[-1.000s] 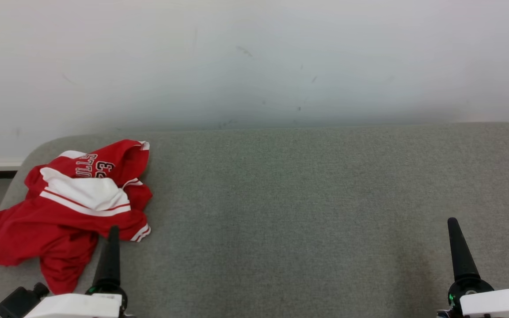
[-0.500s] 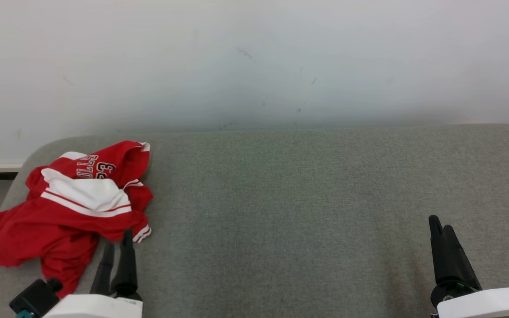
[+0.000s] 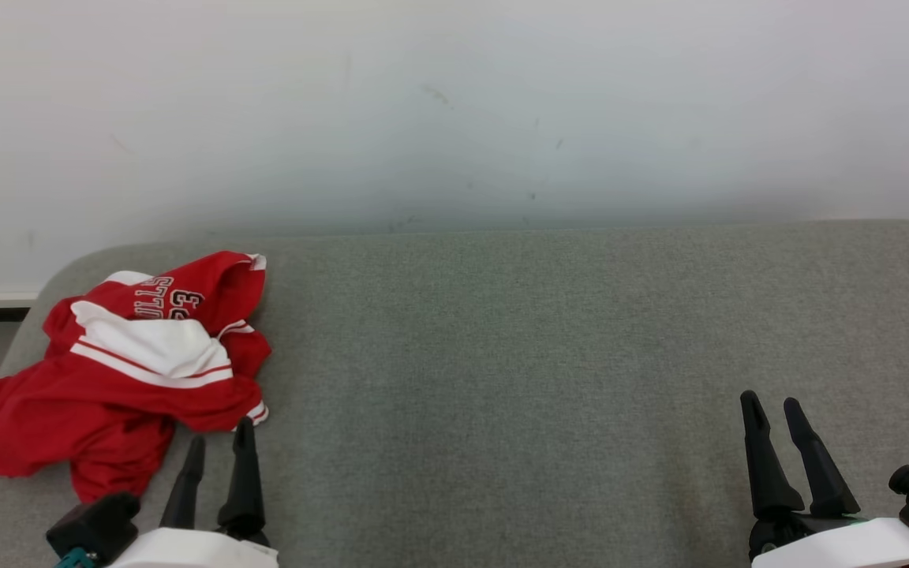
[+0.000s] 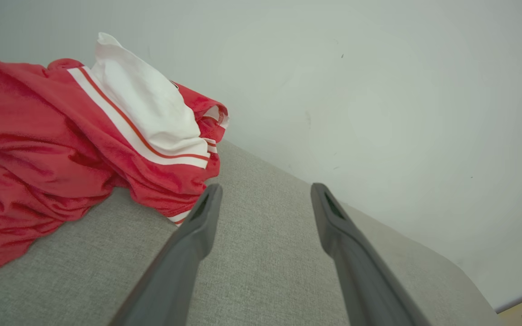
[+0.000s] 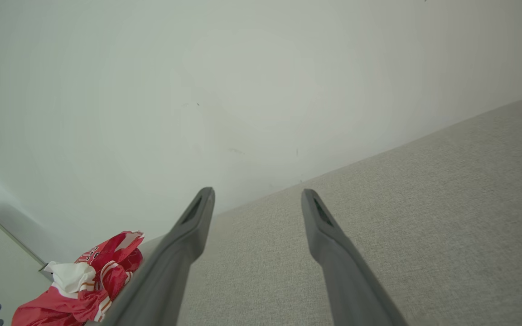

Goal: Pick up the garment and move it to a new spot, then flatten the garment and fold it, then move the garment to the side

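The garment (image 3: 119, 371) is a red jersey with a white panel, red-and-white striped trim and pale lettering. It lies crumpled in a loose heap at the left end of the grey fabric worktop (image 3: 541, 355), near the rounded far-left corner. Its red folds spread toward the left edge and the white panel is bunched on top. One striped hem points out toward the middle of the worktop.

The left claw (image 3: 220, 432) sits just beside that hem, on the near side of the heap, with its two dark fingers spread apart and nothing between them. In the left wrist view one fingertip (image 4: 211, 194) overlaps the striped hem, while the other stands over bare grey fabric. Whether the tip actually touches the cloth cannot be told. No fold is pinched.

The right claw (image 3: 770, 400) is well apart from the garment, low over the right end of the worktop. Its jaws are likewise parted and hold nothing. In the right wrist view the gap between its fingers frames grey fabric and a little of the wall, and the jersey shows small at the lower left.

Behind the worktop rises a pale wall (image 3: 454, 118) with a few faint scuffs.
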You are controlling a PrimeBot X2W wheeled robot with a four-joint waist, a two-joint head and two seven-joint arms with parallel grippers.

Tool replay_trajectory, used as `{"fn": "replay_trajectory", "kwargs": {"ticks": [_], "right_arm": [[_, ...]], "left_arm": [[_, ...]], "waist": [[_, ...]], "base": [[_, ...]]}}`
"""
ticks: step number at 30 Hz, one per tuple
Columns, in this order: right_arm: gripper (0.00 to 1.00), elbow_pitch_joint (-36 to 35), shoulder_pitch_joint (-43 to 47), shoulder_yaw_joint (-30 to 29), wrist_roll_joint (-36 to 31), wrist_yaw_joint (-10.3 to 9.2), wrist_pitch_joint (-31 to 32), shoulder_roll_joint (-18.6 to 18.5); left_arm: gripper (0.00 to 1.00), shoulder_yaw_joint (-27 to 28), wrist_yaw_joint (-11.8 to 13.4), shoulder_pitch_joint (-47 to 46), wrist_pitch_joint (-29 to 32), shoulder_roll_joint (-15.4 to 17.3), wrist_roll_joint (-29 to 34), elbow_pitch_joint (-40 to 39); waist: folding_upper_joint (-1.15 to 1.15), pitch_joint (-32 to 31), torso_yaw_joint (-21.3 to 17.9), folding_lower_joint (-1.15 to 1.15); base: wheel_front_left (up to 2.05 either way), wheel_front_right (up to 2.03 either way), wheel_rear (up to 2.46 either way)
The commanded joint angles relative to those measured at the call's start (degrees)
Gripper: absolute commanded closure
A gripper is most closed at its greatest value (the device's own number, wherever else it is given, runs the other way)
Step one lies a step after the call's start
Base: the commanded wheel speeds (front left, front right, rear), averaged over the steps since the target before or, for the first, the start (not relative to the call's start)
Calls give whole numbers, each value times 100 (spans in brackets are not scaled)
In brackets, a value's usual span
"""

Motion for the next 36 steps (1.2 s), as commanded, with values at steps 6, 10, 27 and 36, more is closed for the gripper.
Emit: {"fn": "replay_trajectory", "kwargs": {"ticks": [6,10,27,36], "right_arm": [[0,64,-23,-20,-535,-6,-132,63],[0,137,-34,-45,-821,-6,-187,93],[0,295,-42,49,-1659,-7,-406,142],[0,289,-46,26,-1964,-8,-515,198]], "left_arm": [[0,-31,22,13,-129,53,540,-88],[0,-55,24,25,-187,55,752,-84],[0,-159,25,73,-402,62,1592,-11],[0,-228,79,83,-508,67,2027,-5]], "waist": [[0,-1,-28,-1],[0,-10,-31,-1],[0,-47,-13,-1],[0,-48,-15,-1]], "base": [[0,0,0],[0,0,0],[0,0,0],[0,0,0]]}}
